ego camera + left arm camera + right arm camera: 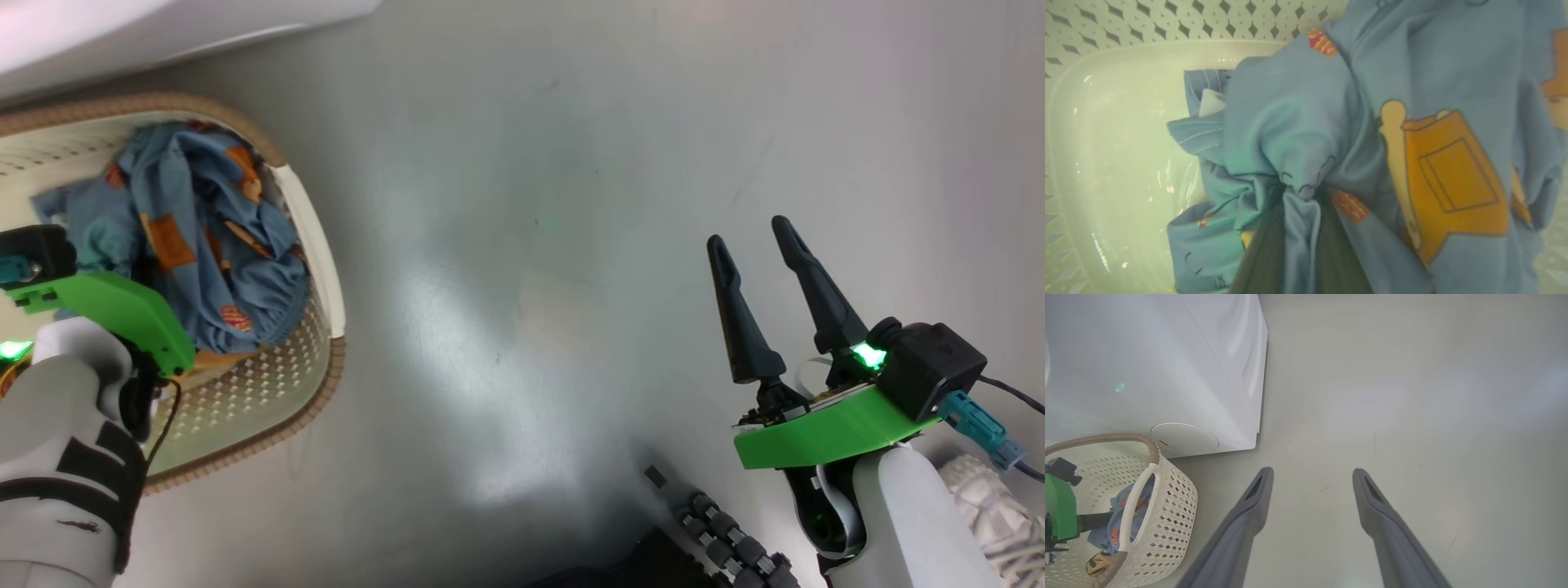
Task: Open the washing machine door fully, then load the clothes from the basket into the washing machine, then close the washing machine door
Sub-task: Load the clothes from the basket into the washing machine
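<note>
**Clothes** point(204, 237): soft light blue fabric with orange-brown cartoon prints, crumpled into a loose heap with deep folds. An orange-tan piece peeks out from under its near end. The heap lies inside the basket point(253, 400), pushed up against the wall below the white handle point(314, 220).

**Left gripper** point(1303, 196): reaches down into the basket. It is closed on the clothes, with a bunched fold of blue cloth pinched between the two dark fingers point(1261, 257). The fingertips are buried in the gather and hard to make out. In the head view a green mount point(122, 314) covers the gripper.

**Basket:** cream plastic, a rounded rectangle. Its walls are pierced with small diamond holes, the bottom is smooth and glossy, and the rim has a brown woven look. The head view cuts off its left part. Bare bottom shows beside the heap in the left wrist view.

**Washing machine** point(1147, 355): smooth white casing just behind the basket, with a flat round cap point(1184, 437) low at its corner. The frame edges cut off its top and left.

**Right gripper** point(749, 232): open, fingers spread and holding nothing, over the glossy grey floor point(531, 245), well apart from the basket.

**Shoe** point(992, 506): pale and knit-textured, beside the right forearm, cut off at the corner.
</note>
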Robot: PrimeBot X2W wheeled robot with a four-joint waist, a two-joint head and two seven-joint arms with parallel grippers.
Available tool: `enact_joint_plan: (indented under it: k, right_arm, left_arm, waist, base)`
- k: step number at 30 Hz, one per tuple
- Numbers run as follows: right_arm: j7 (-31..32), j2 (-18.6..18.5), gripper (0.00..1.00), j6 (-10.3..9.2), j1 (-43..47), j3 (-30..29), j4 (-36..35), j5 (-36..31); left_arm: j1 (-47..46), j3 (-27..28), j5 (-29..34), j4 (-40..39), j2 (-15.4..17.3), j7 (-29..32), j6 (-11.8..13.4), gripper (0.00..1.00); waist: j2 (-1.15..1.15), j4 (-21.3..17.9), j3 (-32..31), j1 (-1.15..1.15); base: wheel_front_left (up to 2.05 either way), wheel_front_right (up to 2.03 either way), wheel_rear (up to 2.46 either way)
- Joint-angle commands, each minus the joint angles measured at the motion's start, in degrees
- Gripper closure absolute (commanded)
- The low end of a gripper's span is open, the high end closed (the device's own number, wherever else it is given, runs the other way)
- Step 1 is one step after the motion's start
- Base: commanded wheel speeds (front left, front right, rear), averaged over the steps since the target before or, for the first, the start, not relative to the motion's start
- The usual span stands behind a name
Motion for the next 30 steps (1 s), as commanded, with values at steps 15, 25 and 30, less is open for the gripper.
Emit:
enact_joint_plan:
  k: [15,25,30]
  right_arm:
    - [-0.27,-0.17,0.00,0.09,1.23,-1.29,1.19,-1.92]
    - [-0.27,-0.17,0.00,0.09,2.64,-2.00,2.21,-3.67]
    - [-0.27,-0.17,0.00,0.09,3.64,-2.46,2.98,-4.40]
  left_arm:
    - [11.89,-4.20,-5.27,-11.55,-1.73,-7.86,-0.63,1.00]
    - [20.02,-1.09,-5.47,-25.62,-1.58,-8.03,-0.64,1.00]
    - [24.53,2.56,-3.15,-33.03,-2.58,-8.04,-0.64,1.00]
  waist:
    - [0.00,6.41,-10.74,0.00]
    - [0.00,8.76,-16.92,0.00]
    - [0.00,10.24,-20.10,0.00]
  base:
    - [0.00,0.00,0.00]
    - [0.00,0.00,0.00]
    - [0.00,0.00,0.00]
